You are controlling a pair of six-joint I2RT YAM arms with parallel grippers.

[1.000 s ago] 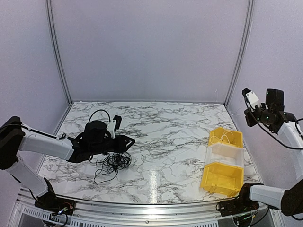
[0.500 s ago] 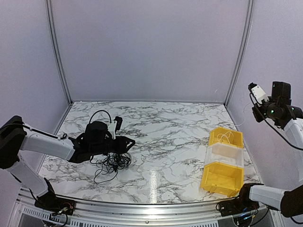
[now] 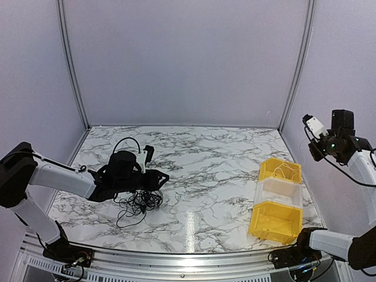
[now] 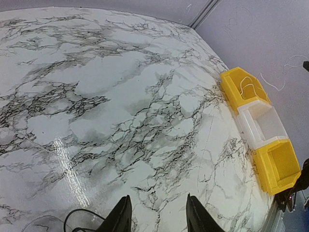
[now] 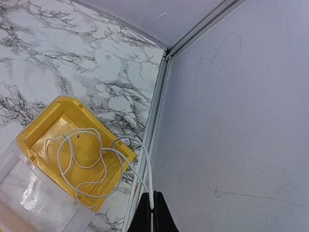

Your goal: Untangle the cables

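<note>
The cables are split. A tangle of thin black cables [image 3: 139,201] lies on the marble table [image 3: 205,176] just below my left gripper [image 3: 160,177]. That gripper [image 4: 158,215] hovers open with only bare table between its fingers; one black loop [image 4: 79,210] shows beside the left finger. My right gripper [image 5: 153,209] is high at the right wall, shut on the end of the white cable [image 5: 149,172]. The rest of the white cable coils in the far yellow bin [image 5: 43,116]. In the top view the right gripper [image 3: 313,150] hangs up and to the right of that bin [image 3: 281,170].
A row of three bins stands at the table's right edge: the far yellow one, a clear one [image 3: 279,192] and a near yellow one [image 3: 275,222]. An aluminium frame post [image 5: 159,96] and the side wall are close to the right gripper.
The right arm swung up and out towards the wall, then came back down a little, still pinching the white cable. The left arm crept slightly right over the black tangle.
</note>
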